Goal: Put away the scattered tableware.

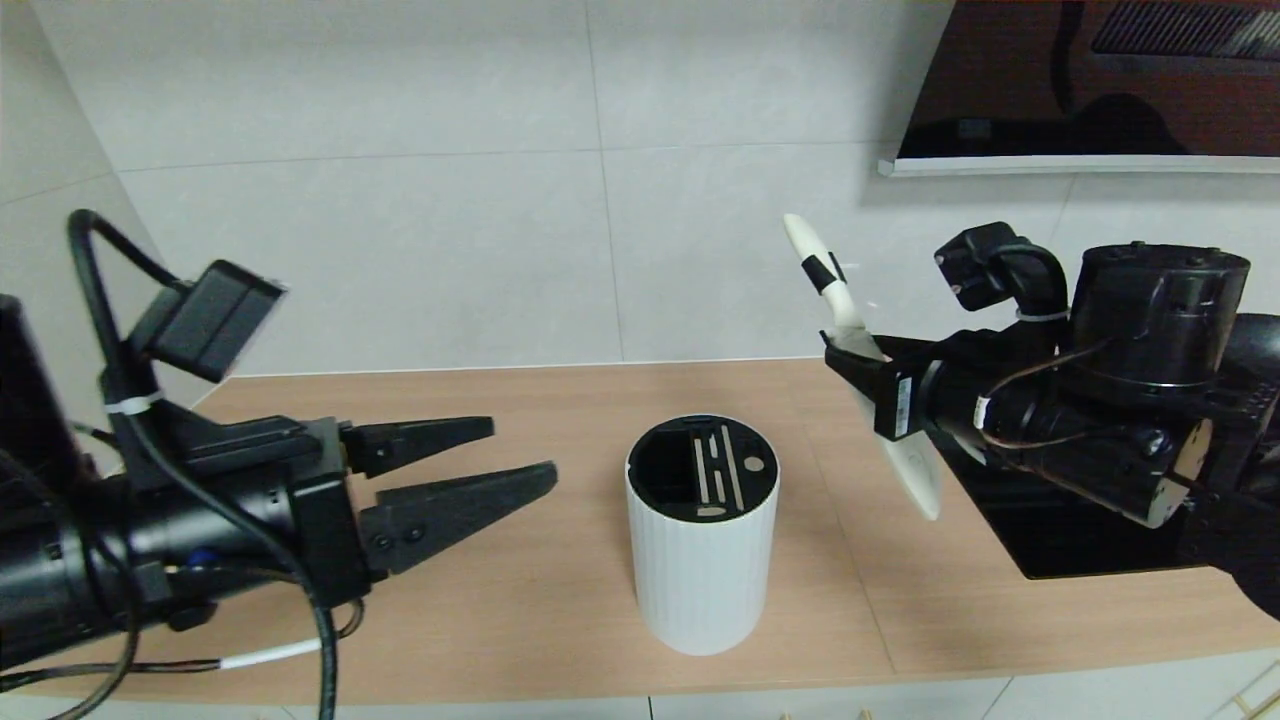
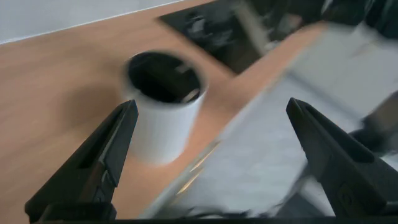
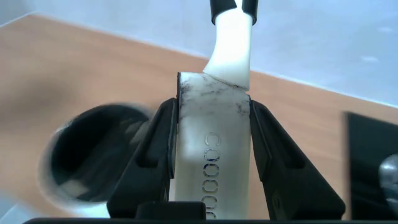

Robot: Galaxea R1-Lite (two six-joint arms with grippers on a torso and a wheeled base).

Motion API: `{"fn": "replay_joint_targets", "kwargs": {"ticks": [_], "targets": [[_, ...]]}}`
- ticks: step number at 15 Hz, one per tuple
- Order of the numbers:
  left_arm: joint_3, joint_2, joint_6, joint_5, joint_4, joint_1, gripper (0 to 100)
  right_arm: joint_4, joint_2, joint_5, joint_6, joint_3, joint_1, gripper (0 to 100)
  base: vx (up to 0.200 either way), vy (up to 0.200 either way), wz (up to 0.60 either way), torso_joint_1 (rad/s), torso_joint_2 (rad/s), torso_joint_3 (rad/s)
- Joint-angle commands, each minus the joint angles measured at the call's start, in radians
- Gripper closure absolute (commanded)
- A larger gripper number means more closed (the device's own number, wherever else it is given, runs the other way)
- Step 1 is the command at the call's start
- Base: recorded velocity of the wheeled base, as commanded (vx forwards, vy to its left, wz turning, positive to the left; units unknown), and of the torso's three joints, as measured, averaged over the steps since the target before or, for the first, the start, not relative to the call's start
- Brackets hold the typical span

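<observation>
A white ribbed cylinder holder (image 1: 700, 560) stands upright at the middle of the wooden counter, with a black slotted insert in its top. My right gripper (image 1: 860, 365) is shut on a white knife (image 1: 915, 470), held in the air to the right of the holder and higher than its rim. The handle with its black band points up and back, and the blade slants down. In the right wrist view the knife (image 3: 213, 155) sits between the fingers, with the holder (image 3: 93, 155) below. My left gripper (image 1: 525, 450) hangs open and holds nothing, left of the holder (image 2: 163, 118).
A black glass cooktop (image 1: 1060, 540) is set into the counter (image 1: 500, 620) at the right, under my right arm. A dark range hood (image 1: 1100, 90) hangs at the upper right. A tiled wall closes the back, and the counter's front edge runs close below the holder.
</observation>
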Motion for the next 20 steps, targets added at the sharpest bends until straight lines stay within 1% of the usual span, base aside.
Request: {"fn": "replay_joint_targets", "kwargs": {"ticks": [1,2,3,4,5,6,7,8,9,10,11,12,15,16,17,20], "targets": [[-0.004,0.136,-0.07,0.003,-0.074,-0.076,0,0.011,-0.003,-0.001,0.004,0.009,0.032,100,0.0,0.0,0.0,0.0,0.0,0.0],[0.001,0.185,-0.138,0.003,-0.17,-0.093,0,0.014,-0.015,-0.001,0.004,0.022,0.061,100,0.0,0.0,0.0,0.0,0.0,0.0],[0.004,0.213,-0.196,0.004,-0.234,-0.102,0,0.013,-0.029,-0.001,0.004,0.04,0.087,100,0.0,0.0,0.0,0.0,0.0,0.0],[-0.002,0.245,-0.268,0.004,-0.3,-0.118,0,0.013,-0.032,-0.006,0.005,0.046,0.115,100,0.0,0.0,0.0,0.0,0.0,0.0],[-0.006,0.266,-0.334,0.006,-0.363,-0.131,0,0.013,-0.03,-0.006,0.005,0.049,0.127,100,0.0,0.0,0.0,0.0,0.0,0.0],[-0.006,0.294,-0.397,0.019,-0.438,-0.144,0,0.013,-0.027,-0.008,0.005,0.059,0.143,100,0.0,0.0,0.0,0.0,0.0,0.0],[-0.006,0.315,-0.431,0.042,-0.484,-0.154,0,0.011,-0.026,-0.009,0.005,0.063,0.156,100,0.0,0.0,0.0,0.0,0.0,0.0],[-0.007,0.338,-0.454,0.075,-0.522,-0.17,0,0.006,-0.021,-0.014,0.005,0.074,0.17,100,0.0,0.0,0.0,0.0,0.0,0.0],[-0.012,0.378,-0.466,0.131,-0.567,-0.197,0,0.005,-0.018,-0.023,0.005,0.077,0.193,100,0.0,0.0,0.0,0.0,0.0,0.0],[-0.022,0.407,-0.468,0.181,-0.593,-0.216,0,0.005,-0.021,-0.027,0.013,0.08,0.212,100,0.0,0.0,0.0,0.0,0.0,0.0],[-0.032,0.424,-0.468,0.207,-0.607,-0.225,0,0.005,-0.024,-0.029,0.025,0.083,0.233,100,0.0,0.0,0.0,0.0,0.0,0.0],[-0.036,0.435,-0.468,0.217,-0.607,-0.231,0,0.005,-0.024,-0.035,0.033,0.085,0.252,100,0.0,0.0,0.0,0.0,0.0,0.0],[-0.045,0.449,-0.471,0.225,-0.608,-0.236,0,0.003,-0.021,-0.05,0.037,0.097,0.296,100,0.0,0.0,0.0,0.0,0.0,0.0],[-0.052,0.455,-0.488,0.242,-0.608,-0.236,0,0.003,-0.018,-0.052,0.042,0.102,0.318,100,0.0,0.0,0.0,0.0,0.0,0.0],[-0.061,0.46,-0.497,0.254,-0.607,-0.236,0,0.003,-0.015,-0.052,0.045,0.105,0.333,100,0.0,0.0,0.0,0.0,0.0,0.0],[-0.064,0.464,-0.497,0.257,-0.608,-0.237,0,0.002,-0.01,-0.052,0.045,0.108,0.344,100,0.0,0.0,0.0,0.0,0.0,0.0]]}}
